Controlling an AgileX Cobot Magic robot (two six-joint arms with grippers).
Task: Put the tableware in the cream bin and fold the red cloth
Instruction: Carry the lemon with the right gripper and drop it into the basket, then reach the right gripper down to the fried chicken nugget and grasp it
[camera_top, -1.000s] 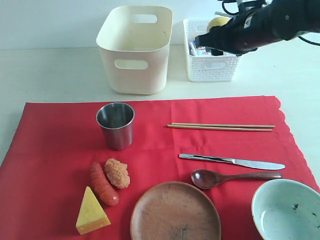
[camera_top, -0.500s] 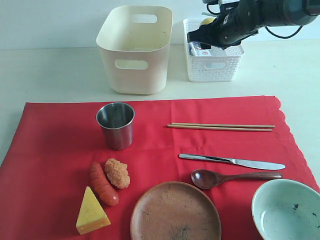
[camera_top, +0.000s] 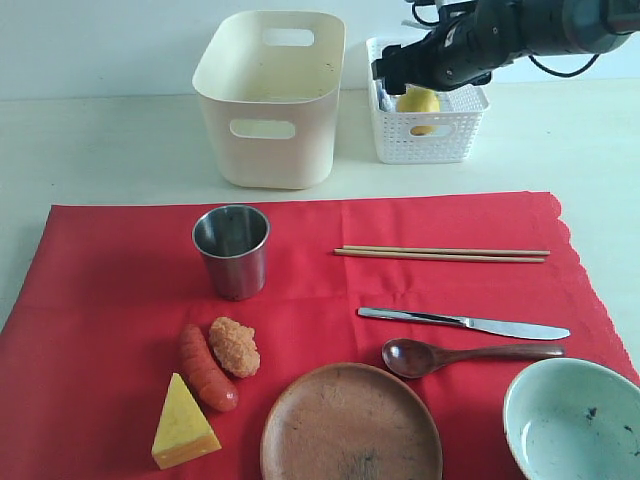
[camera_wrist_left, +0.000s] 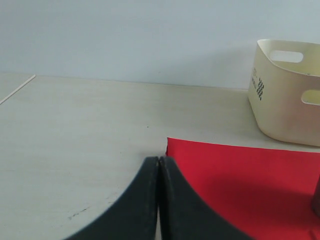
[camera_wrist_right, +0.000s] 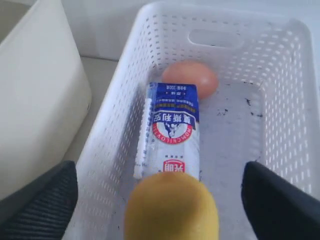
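The red cloth (camera_top: 300, 300) lies flat on the table. On it are a steel cup (camera_top: 232, 250), chopsticks (camera_top: 440, 254), a knife (camera_top: 460, 322), a dark spoon (camera_top: 450, 355), a brown plate (camera_top: 350, 420) and a pale bowl (camera_top: 572, 420). The cream bin (camera_top: 270, 95) stands behind the cloth. My right gripper (camera_top: 415, 75) hangs over the white basket, open (camera_wrist_right: 165, 200), its fingers well apart from the lemon (camera_wrist_right: 171, 207) between them. My left gripper (camera_wrist_left: 159, 165) is shut on nothing, well above the table beside a corner of the cloth (camera_wrist_left: 240, 175).
The white lattice basket (camera_top: 425, 140) next to the bin holds a milk carton (camera_wrist_right: 172, 130), an egg (camera_wrist_right: 192, 77) and the lemon (camera_top: 418, 101). A sausage (camera_top: 207, 368), a fried piece (camera_top: 234, 346) and a cheese wedge (camera_top: 183, 425) lie on the cloth's left part.
My right arm moved left over the white basket with the lemon, then its jaws opened. The lemon now sits lower, inside the basket.
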